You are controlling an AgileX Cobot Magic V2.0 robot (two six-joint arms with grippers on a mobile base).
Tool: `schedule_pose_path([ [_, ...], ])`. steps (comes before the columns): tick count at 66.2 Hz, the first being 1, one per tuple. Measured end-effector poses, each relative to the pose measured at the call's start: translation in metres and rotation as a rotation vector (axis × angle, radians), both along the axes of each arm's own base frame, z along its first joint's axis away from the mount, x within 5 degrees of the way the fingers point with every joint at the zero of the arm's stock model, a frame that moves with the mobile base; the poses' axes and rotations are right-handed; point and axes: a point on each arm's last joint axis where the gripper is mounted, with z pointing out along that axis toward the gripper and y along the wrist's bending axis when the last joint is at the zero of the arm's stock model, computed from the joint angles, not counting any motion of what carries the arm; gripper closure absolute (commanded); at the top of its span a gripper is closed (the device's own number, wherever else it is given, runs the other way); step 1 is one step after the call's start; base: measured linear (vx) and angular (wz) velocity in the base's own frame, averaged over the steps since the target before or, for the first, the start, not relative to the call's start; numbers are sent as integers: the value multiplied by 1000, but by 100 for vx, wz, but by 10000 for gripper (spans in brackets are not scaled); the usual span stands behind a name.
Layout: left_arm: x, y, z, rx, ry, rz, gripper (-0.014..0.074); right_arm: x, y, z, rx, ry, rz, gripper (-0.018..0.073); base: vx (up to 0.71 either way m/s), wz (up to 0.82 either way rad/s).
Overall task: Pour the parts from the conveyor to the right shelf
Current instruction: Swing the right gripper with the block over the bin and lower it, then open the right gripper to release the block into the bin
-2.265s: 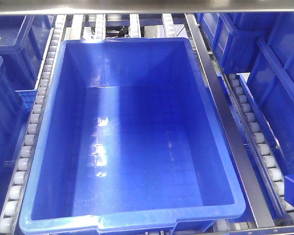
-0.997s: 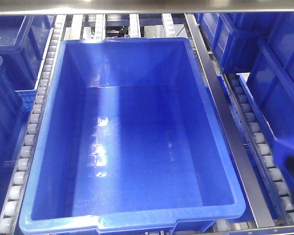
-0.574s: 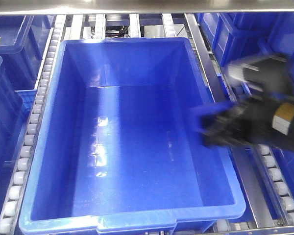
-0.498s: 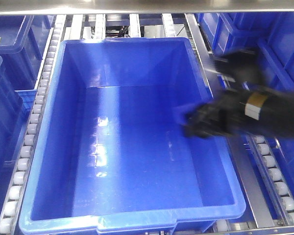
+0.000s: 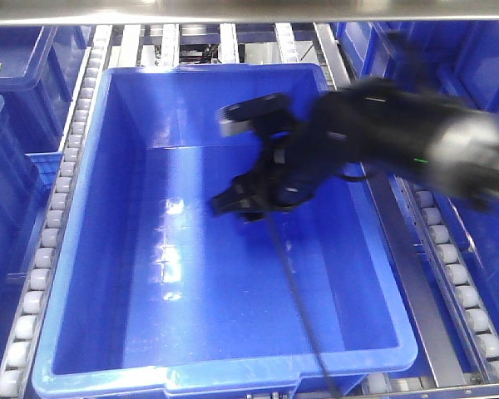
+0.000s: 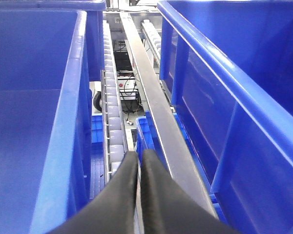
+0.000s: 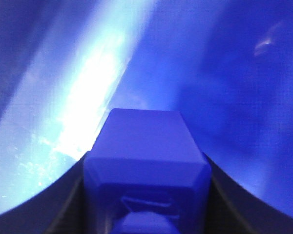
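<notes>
My right gripper (image 5: 234, 204) reaches in from the right and hangs over the middle of a large blue crate (image 5: 76, 233) on the right shelf (image 5: 55, 218). It is shut on the part, a bright-blue block (image 7: 145, 146), which fills the space between the dark fingers (image 7: 63, 200) in the right wrist view. The crate's glossy floor lies below the block. In the front view the block is lost in motion blur. My left gripper (image 6: 138, 155) is shut with nothing in it, above a roller track (image 6: 112, 122) between two crates. The conveyor is out of view.
More blue crates (image 5: 12, 58) stand left and right (image 5: 466, 91) of the middle one. A steel rail (image 5: 403, 249) and white rollers (image 5: 449, 249) run along its right side. A steel bar (image 5: 249, 10) crosses overhead. Tall crate walls (image 6: 219, 97) flank the left gripper.
The right arm came in from the lower right and swept left over the crate's rim to above its middle, carrying the block. The crate has not moved.
</notes>
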Motion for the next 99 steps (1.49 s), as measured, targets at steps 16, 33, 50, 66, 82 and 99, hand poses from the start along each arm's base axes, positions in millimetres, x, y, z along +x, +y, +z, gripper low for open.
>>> schedule_pose_path([
  [16,0,0,0,0,0,0,603,34,29,-41,-86,139,15,561,0,0],
  [33,0,0,0,0,0,0,603,53,44,-77,-111,215,14,554,0,0],
  [50,0,0,0,0,0,0,603,54,45,-77,-113,220,15,328,0,0],
  [66,0,0,0,0,0,0,603,54,46,-77,-115,223,17,-34,0,0],
  [82,0,0,0,0,0,0,603,50,43,-55,-87,179,17,-71,0,0],
  [99,0,0,0,0,0,0,603,37,31,-8,5,4,12,21,0,0],
])
